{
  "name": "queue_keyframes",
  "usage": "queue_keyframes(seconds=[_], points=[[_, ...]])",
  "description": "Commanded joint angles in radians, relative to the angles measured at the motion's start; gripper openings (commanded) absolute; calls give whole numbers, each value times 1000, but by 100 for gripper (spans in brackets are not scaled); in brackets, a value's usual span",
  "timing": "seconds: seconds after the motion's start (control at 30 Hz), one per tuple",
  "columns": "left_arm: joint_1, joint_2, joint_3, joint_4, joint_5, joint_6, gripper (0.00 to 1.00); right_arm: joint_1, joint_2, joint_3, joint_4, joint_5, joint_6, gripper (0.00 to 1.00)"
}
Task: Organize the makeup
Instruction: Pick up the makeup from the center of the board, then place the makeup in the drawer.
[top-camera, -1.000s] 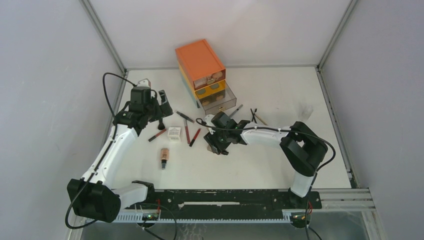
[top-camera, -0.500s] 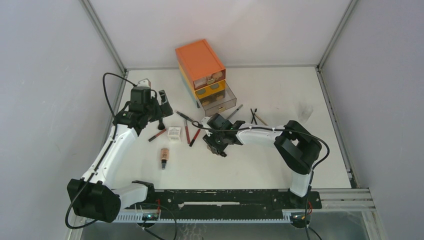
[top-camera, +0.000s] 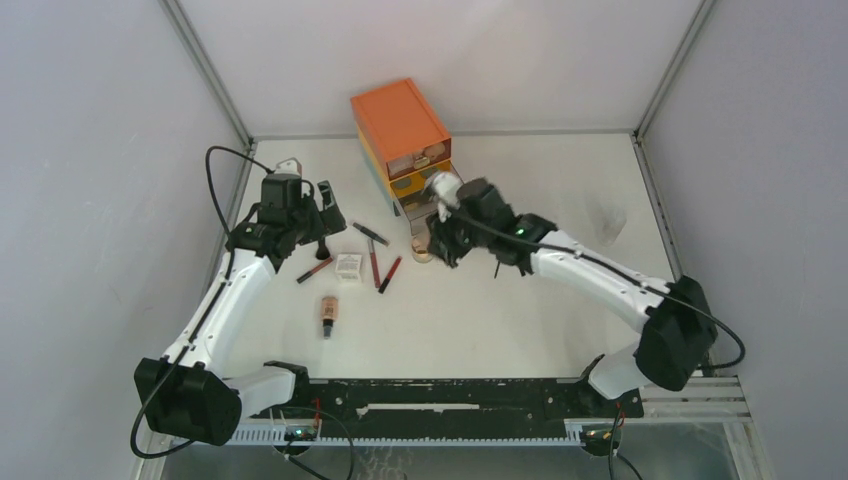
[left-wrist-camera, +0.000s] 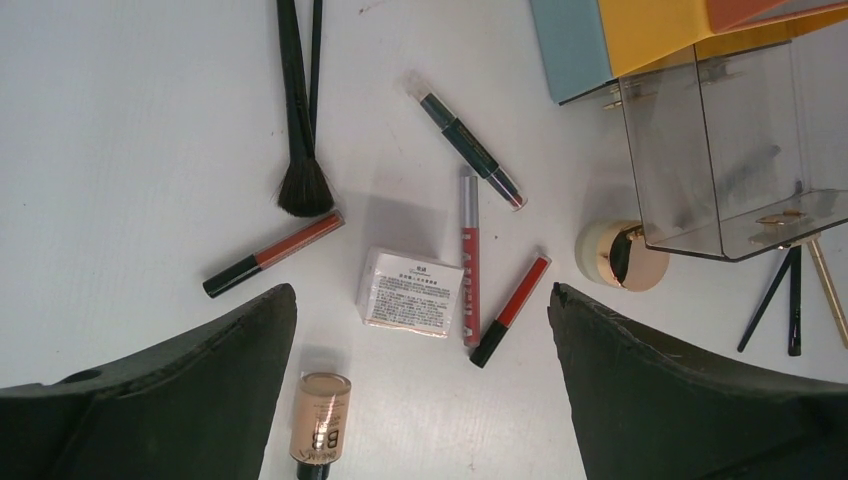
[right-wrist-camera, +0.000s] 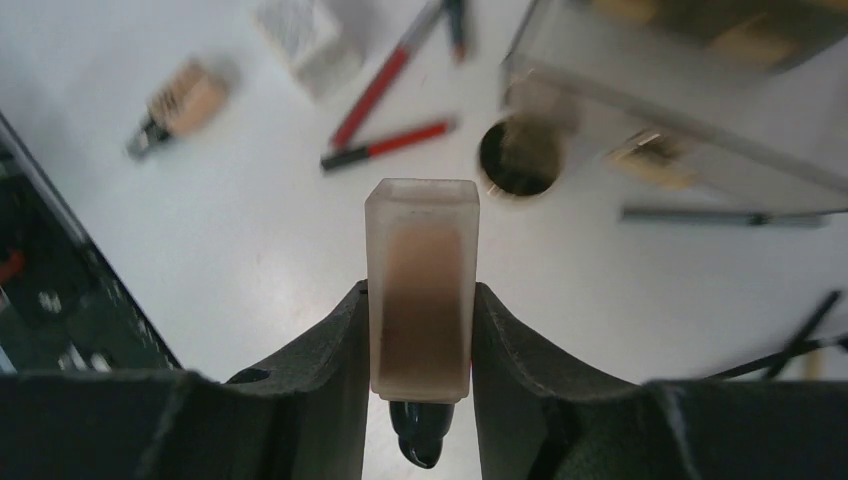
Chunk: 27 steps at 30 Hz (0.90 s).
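Note:
My right gripper (right-wrist-camera: 420, 288) is shut on a square frosted foundation bottle (right-wrist-camera: 422, 285) with a black cap, held off the table. In the top view that gripper (top-camera: 441, 238) hangs just in front of the chest's open clear drawer (top-camera: 436, 201). On the table lies more makeup: a white box (left-wrist-camera: 412, 292), a beige foundation bottle (left-wrist-camera: 320, 415), red pencils (left-wrist-camera: 468, 255), a dark pencil (left-wrist-camera: 470, 150), a black brush (left-wrist-camera: 298, 150) and a round gold compact (left-wrist-camera: 612, 255). My left gripper (left-wrist-camera: 420, 290) is open above the white box, holding nothing.
The orange three-drawer chest (top-camera: 400, 125) stands at the back centre with its lowest clear drawer pulled out. Thin black brushes (top-camera: 512, 233) lie to the right of it. Grey walls close in the left and right table edges.
My right gripper closed on the square foundation bottle, lifted it off the table and moved back toward the chest's open drawer. The left arm has not moved.

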Motion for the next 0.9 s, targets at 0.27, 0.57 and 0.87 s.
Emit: queue_keyframes(seconds=[0.27, 0.57, 0.87], points=[[8, -30, -19, 35, 14, 14, 100, -245, 129, 374, 63, -74, 203, 12], [8, -30, -10, 28, 6, 21, 100, -294, 321, 533, 30, -52, 210, 11], [7, -23, -7, 27, 13, 28, 100, -322, 399, 564, 22, -11, 198, 11]])
